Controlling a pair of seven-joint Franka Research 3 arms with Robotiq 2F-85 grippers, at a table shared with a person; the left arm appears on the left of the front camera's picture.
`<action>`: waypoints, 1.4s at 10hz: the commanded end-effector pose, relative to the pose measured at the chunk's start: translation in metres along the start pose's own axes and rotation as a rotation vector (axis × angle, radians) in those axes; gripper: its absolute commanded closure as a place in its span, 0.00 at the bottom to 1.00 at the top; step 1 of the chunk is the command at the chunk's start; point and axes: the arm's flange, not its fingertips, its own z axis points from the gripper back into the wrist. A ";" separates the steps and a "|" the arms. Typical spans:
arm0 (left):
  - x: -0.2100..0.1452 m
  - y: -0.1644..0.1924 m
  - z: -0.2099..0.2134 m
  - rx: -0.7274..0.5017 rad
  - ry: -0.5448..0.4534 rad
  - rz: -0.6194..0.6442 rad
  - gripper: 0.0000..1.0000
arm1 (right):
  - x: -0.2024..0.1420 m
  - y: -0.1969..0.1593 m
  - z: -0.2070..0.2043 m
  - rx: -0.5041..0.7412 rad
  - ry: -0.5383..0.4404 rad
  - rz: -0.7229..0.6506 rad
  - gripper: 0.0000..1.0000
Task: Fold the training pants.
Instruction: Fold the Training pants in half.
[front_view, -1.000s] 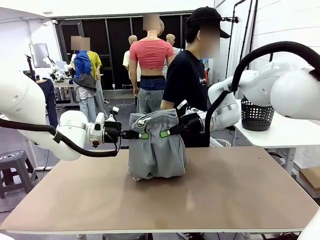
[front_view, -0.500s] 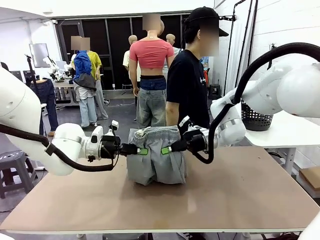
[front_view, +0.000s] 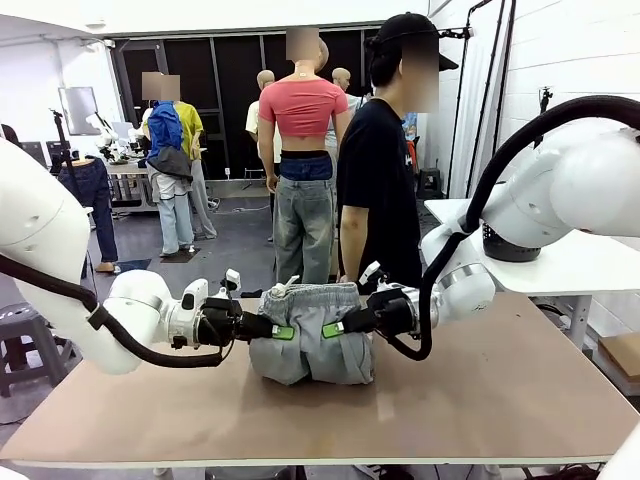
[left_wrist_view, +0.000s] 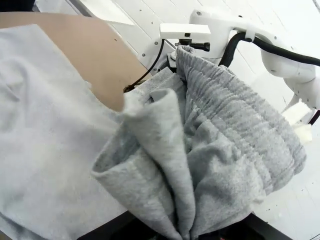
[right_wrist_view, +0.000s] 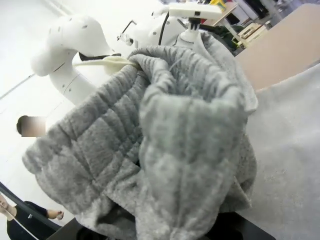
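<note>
The light grey training pants (front_view: 312, 335) sit bunched in a heap on the table's middle, ribbed waistband on top. My left gripper (front_view: 285, 332) is shut on the waistband's left side, my right gripper (front_view: 332, 329) shut on its right side, green pads pinching the cloth. In the left wrist view the gathered waistband (left_wrist_view: 220, 125) rises from between my fingers, with the pant leg cloth (left_wrist_view: 45, 150) spread over the table. In the right wrist view the ribbed waistband (right_wrist_view: 165, 130) is bunched at my fingers, which the cloth hides.
A person (front_view: 385, 180) in a black shirt stands at the table's far edge just behind the pants. The brown table (front_view: 480, 400) has free room in front and to both sides. A black mesh basket (front_view: 505, 245) stands on a white table at the right.
Both grippers have come down with the waistband, closer to the table but still well above it. The hanging pants have settled into a lower, wider heap.
</note>
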 end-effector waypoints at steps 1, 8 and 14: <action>0.026 0.026 0.015 0.062 -0.024 0.027 1.00 | 0.013 -0.018 0.018 -0.046 -0.027 -0.033 1.00; 0.079 0.088 0.018 0.216 -0.122 0.000 1.00 | 0.054 -0.083 0.052 -0.135 -0.046 -0.070 1.00; 0.088 0.082 0.005 0.179 -0.085 -0.010 1.00 | 0.074 -0.089 0.041 -0.143 -0.069 -0.047 1.00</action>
